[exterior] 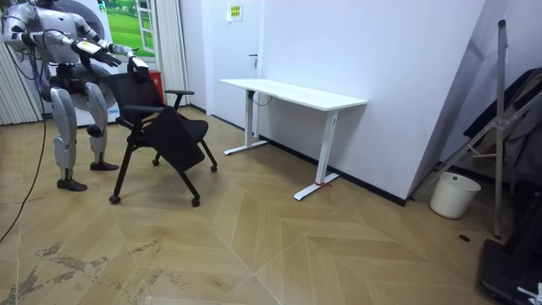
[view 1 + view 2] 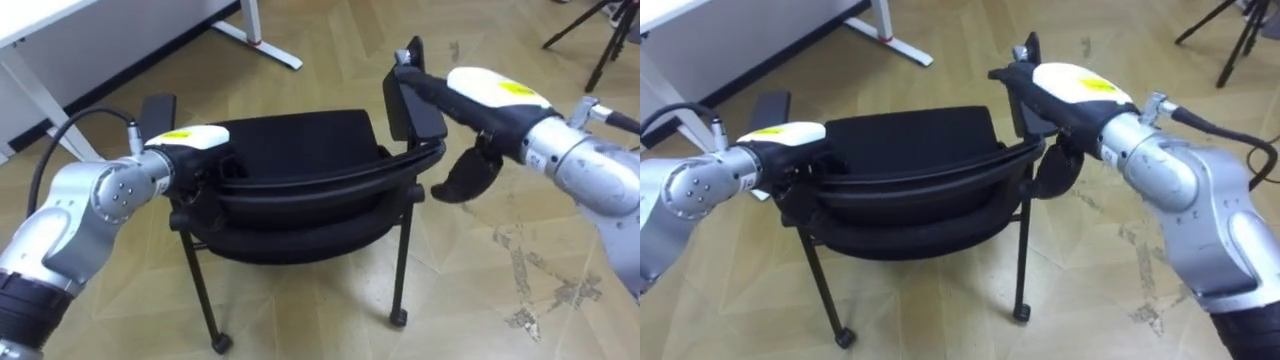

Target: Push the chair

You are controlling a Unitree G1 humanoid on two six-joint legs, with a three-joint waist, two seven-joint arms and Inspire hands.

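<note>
Two slim wheeled legs (image 2: 402,260) show under the black chair (image 2: 290,150).

A black padded chair (image 1: 161,135) on thin black metal legs (image 2: 400,260) stands upright on the pale wooden parquet floor (image 1: 279,237), over at the room view's left and well apart from the long white desk (image 1: 292,91) to its right. Each leg ends in a small black castor (image 2: 398,318), all resting on the boards. Its curved backrest (image 2: 300,185) is on the near side, right in front of the robot. The seat (image 1: 178,140) is level, facing the desk. A flat black armrest (image 2: 415,100) sticks out at each side.
</note>
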